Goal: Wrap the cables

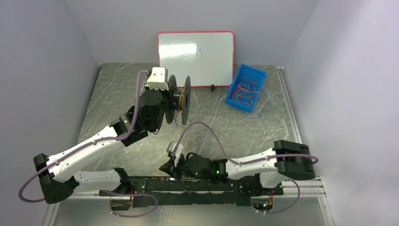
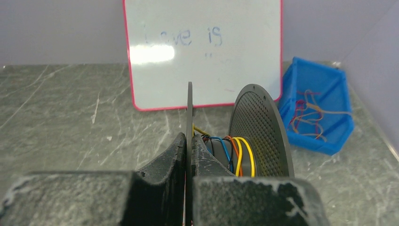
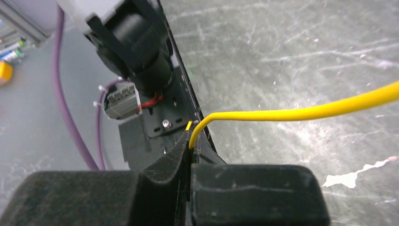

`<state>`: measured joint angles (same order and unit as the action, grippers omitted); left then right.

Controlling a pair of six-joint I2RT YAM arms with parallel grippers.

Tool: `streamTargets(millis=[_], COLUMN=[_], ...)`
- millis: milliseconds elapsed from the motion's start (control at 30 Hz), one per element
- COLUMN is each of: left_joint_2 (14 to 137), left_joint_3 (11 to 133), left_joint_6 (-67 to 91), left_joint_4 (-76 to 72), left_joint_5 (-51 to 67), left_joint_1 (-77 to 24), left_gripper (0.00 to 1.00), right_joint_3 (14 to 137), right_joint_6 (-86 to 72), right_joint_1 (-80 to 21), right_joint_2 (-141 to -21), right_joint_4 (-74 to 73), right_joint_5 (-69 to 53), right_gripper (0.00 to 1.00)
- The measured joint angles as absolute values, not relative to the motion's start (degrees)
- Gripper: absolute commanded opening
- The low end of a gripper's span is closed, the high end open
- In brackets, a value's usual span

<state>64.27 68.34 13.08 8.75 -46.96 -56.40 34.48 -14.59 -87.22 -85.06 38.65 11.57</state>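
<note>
Top external view: the left gripper (image 1: 171, 95) is at the left flange of a black plastic spool with two round perforated flanges (image 1: 182, 100). The spool stands on edge over the grey marbled table (image 1: 113, 94), in front of a red-framed whiteboard (image 1: 195, 56). A blue plastic bin (image 1: 251, 70) right of the board holds loose red-orange and yellow cables (image 1: 245, 92). The right gripper (image 1: 168, 165) sits low, just beside the black mounting rail (image 1: 197, 186); its grip cannot be told here.

Left wrist view: the left gripper (image 2: 189, 141) is clamped on the thin flange edge (image 2: 189, 108). Yellow, orange and blue wound cables (image 2: 237, 153) lie on the hub between the flanges.

Right wrist view: the right gripper (image 3: 190, 141) is closed on a thin yellow cable (image 3: 291, 113), which bends out of the fingers and runs right over the table, out of frame
</note>
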Motion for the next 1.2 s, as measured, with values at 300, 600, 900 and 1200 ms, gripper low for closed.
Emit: streamTargets(millis=[300,600,900,1200], left_joint_2=[64.23,64.16,62.67,61.91], left_joint_3=[58.98,52.9,47.94,44.53], left_joint_6=[16.53,20.78,22.13,19.81], left_joint_4=[9.23,10.5,10.52,9.34], left_joint_5=[-48.62,-48.16,-46.44,-41.71], left_joint_1=[-56.36,-56.36,-56.36,-56.36], left_gripper=[0.07,0.07,0.07,0.07], right_joint_3=[48.47,62.04,68.53,71.66], right_joint_6=[-14.85,-11.75,-9.61,-4.8], right_joint_1=[-87.94,-87.66,-84.93,-75.99], right_joint_2=[-74.85,-73.78,-72.38,-69.67], right_joint_4=[11.55,-9.65,-24.97,-34.13], right_joint_5=[17.54,21.91,24.95,23.16], right_gripper=[0.0,0.0,0.0,0.0])
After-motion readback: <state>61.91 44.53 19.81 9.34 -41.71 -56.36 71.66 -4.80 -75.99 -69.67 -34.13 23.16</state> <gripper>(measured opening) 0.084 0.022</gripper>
